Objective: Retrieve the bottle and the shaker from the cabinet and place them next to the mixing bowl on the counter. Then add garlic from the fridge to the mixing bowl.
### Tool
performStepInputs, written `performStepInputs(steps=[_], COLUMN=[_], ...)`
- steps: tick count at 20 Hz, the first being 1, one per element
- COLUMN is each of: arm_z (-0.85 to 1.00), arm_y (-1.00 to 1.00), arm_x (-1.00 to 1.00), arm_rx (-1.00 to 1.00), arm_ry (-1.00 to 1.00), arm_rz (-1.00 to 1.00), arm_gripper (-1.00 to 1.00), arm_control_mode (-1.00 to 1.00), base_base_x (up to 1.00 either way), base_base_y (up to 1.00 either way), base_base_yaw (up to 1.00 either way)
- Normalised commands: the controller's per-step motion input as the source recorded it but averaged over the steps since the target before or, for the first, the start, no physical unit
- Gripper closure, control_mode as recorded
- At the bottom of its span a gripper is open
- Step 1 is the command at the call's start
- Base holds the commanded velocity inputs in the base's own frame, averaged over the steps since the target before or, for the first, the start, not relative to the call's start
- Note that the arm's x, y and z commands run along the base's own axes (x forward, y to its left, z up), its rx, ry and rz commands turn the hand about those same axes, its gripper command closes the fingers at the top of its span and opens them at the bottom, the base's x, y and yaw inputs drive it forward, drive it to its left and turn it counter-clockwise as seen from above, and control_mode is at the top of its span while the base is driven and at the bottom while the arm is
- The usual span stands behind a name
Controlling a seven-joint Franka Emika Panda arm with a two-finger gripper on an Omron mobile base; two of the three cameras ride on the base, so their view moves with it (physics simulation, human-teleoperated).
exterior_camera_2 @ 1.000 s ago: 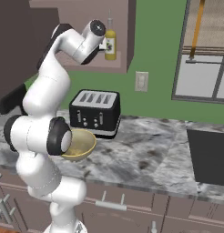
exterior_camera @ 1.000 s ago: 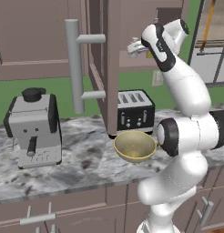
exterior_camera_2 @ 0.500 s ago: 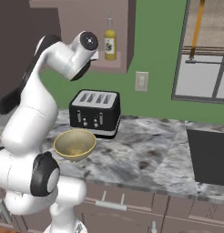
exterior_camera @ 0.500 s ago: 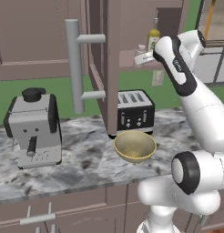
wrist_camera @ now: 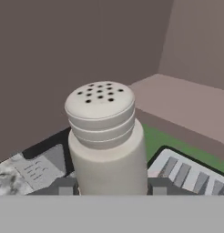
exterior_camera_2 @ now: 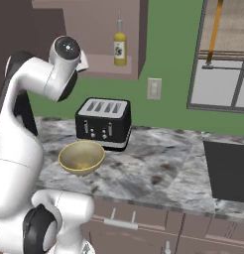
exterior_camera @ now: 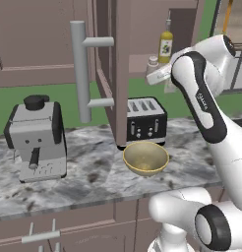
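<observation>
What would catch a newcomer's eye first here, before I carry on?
The shaker, close up in the hand view, stands between the end effector fingertips, above the toaster. Behind it, the yellow-olive bottle stands on the shelf of the open cabinet. The tan mixing bowl sits on the counter in front of the toaster.

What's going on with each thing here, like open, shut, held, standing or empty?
cabinet: door open.
shaker: upright, between the gripper fingertips.
bottle: upright on the cabinet shelf.
mixing bowl: empty, on the counter.
toaster: slots empty.
</observation>
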Motion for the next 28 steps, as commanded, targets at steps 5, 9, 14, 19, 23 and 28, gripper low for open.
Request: performStepInputs(steps=[5,9,14,19,23,28], arm_z=[-0.29,-0.56,-0.54,-0.60,-0.68,-0.33], arm_y=[-0.59,-0.98,-1.00,-0.68,-0.03,0.27], arm_x=[-0.73,-0.43,-0.42,-0.20,0.09,0.38], arm_rx=[-0.15,-0.09,-0.01,-0.11,-0.07,0.00], arm_ry=[0.00,0.00,0.00,0.00,0.01,0.12], arm_rz=[0.04,0.05,0.05,0.00,0.10,0.10], arm_gripper=[1.00,1.00,1.00,1.00,1.00,1.00], arm_control_mode=[-1.00,-1.00,-1.00,-1.00,-1.00,-1.00], base_base_x=[0.00,0.00,0.00,0.00,0.00,0.00], base_base_y=[0.00,0.00,0.00,0.00,0.00,0.00], base_base_yaw=[0.00,0.00,0.00,0.00,0.00,0.00])
